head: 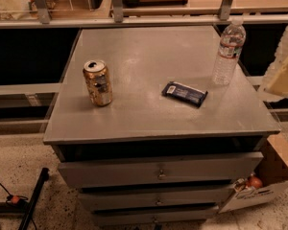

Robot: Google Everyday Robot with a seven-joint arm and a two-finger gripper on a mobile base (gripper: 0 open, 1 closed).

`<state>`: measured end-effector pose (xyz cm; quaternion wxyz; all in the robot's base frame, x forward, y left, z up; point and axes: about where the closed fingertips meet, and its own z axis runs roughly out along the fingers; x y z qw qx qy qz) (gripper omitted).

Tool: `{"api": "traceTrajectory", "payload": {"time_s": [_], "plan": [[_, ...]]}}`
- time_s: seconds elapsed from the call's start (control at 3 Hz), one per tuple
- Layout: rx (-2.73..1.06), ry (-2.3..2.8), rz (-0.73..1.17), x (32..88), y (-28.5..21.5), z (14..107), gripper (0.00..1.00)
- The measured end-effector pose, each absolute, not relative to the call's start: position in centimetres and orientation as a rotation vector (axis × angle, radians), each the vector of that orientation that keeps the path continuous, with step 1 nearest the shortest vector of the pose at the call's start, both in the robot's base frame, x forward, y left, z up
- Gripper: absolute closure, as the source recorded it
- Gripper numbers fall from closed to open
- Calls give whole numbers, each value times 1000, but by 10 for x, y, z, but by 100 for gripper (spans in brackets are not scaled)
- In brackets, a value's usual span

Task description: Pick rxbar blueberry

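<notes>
The rxbar blueberry [184,93] is a flat bar in a dark navy wrapper with pale lettering. It lies flat on the grey cabinet top [149,56], right of centre, turned slightly askew. My gripper [282,63] shows as a pale, blurred shape at the right edge of the view, close to the camera. It is up and to the right of the bar and well apart from it. Nothing shows in its hold.
A gold drink can [98,82] stands upright left of the bar. A clear water bottle [228,52] stands upright behind and right of it. The cabinet has drawers [158,170] below. A cardboard box [271,178] sits on the floor at right, a railing [134,19] behind.
</notes>
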<state>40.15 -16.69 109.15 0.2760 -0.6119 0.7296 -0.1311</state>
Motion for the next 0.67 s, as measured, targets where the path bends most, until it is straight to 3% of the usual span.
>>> {"api": "traceTrajectory", "payload": {"time_s": [0.67], "plan": [[-1663,1980,-334,416,-163,1082,0]]}}
